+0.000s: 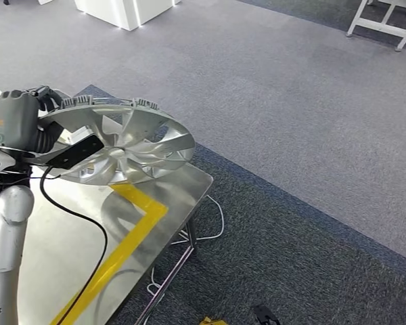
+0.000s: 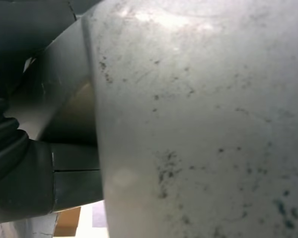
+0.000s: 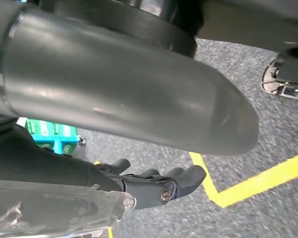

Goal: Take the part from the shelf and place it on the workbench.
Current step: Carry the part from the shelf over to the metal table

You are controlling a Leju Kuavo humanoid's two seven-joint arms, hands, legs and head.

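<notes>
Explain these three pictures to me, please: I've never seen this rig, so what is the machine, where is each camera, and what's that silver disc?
This is a two-armed humanoid robot. The head view looks down from high on its body: its left hand grips the rim of a silver wheel-like part, holding it tilted above a shiny metal workbench marked with yellow tape. A black cable runs across the bench. The left wrist view, shot from close behind that hand, shows the part's grey surface up close. The right wrist view shows the right hand, holding nothing, fingers curled, above grey carpet.
</notes>
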